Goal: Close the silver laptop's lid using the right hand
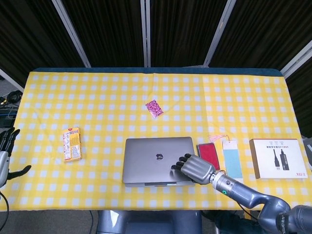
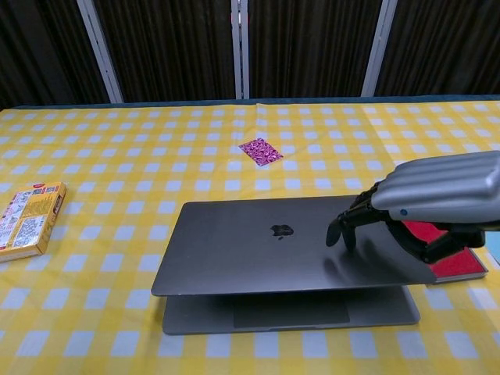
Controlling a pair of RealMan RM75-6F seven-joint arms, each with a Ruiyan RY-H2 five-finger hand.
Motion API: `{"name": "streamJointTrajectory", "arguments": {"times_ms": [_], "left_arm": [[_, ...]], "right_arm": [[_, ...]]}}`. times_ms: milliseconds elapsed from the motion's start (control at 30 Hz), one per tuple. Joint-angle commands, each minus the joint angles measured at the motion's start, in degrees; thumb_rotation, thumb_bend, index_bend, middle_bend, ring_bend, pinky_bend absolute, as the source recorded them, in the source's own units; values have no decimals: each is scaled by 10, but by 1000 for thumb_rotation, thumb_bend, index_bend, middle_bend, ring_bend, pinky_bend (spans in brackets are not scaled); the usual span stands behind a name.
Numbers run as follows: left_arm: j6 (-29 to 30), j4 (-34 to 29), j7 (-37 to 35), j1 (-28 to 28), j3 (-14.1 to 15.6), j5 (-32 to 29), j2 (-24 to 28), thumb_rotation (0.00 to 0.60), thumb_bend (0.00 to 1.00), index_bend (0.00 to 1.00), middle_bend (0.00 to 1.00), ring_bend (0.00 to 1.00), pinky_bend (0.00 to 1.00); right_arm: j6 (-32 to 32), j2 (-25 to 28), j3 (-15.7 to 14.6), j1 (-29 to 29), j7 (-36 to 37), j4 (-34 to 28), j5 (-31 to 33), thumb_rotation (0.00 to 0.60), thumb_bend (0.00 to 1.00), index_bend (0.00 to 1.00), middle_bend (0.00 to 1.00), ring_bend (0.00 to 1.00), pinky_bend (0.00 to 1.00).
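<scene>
The silver laptop (image 1: pixel 151 156) (image 2: pixel 266 242) lies near the table's front edge, its lid folded down almost flat. In the chest view a narrow gap still shows between lid and base along the front. My right hand (image 1: pixel 195 169) (image 2: pixel 437 199) rests on the lid's right part, fingers (image 2: pixel 344 226) curled down toward the surface, holding nothing. My left hand (image 1: pixel 6 156) hangs off the table's left edge, fingers apart and empty.
A red case (image 1: pixel 208 156) (image 2: pixel 445 250) lies just right of the laptop, then a blue card (image 1: pixel 232 158) and a white cable box (image 1: pixel 279 159). A snack box (image 1: pixel 72 144) (image 2: pixel 27 219) sits at left. A pink packet (image 1: pixel 154 108) (image 2: pixel 261 151) lies behind the laptop.
</scene>
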Motion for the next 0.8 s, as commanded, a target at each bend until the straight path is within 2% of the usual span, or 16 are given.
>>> {"name": "streamJointTrajectory", "arguments": {"times_ms": [33, 367, 633, 800], "left_arm": [[-2, 0, 2, -1, 1, -1, -1, 600, 0, 0, 0, 0, 0], [-4, 2, 6, -2, 1, -2, -3, 600, 0, 0, 0, 0, 0], [-5, 2, 11, -3, 4, 0, -6, 600, 0, 0, 0, 0, 0], [0, 1, 10, -2, 5, 4, -5, 600, 0, 0, 0, 0, 0]], "right_arm": [[9, -16, -8, -5, 9, 19, -9, 600, 1000, 218, 288, 219, 266], [29, -55, -30, -15, 28, 70, -24, 600, 1000, 218, 288, 219, 266], [46, -60, -39, -20, 46, 84, -32, 600, 1000, 218, 284, 219, 266], [117, -32, -37, -37, 56, 61, -61, 600, 1000, 215, 282, 219, 264]]}}
